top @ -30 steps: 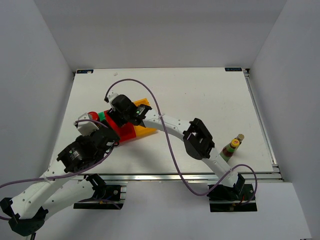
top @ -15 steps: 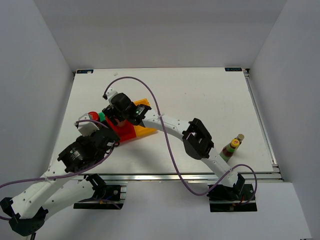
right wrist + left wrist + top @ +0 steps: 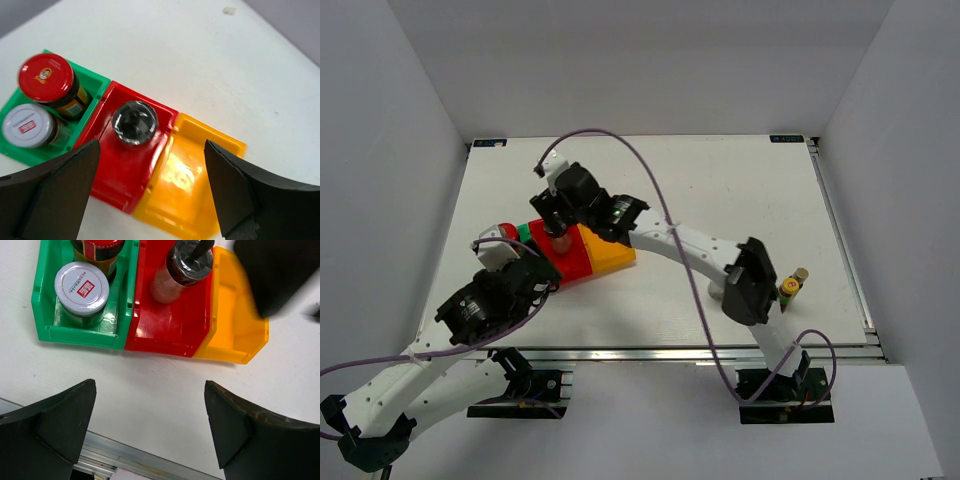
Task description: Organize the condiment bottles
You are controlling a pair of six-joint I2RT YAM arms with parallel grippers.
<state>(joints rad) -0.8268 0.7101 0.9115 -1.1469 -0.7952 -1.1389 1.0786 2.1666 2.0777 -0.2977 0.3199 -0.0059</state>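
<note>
Two arms reach over the white bench (image 3: 720, 200). The right gripper (image 3: 151, 150) has lifted off the bins since a second ago, jaws spread wide; the left gripper (image 3: 150, 390) hovers nearby, jaws likewise apart. The green plastic bin (image 3: 80, 335) holds the red-lidded jar (image 3: 46, 77) and silver-lidded jar (image 3: 81, 287). The red plastic bin (image 3: 160, 337) holds the released dark-lidded jar (image 3: 134, 123). The slim sauce bottle (image 3: 790, 288) stands far right, now beside the arm's elbow.
</note>
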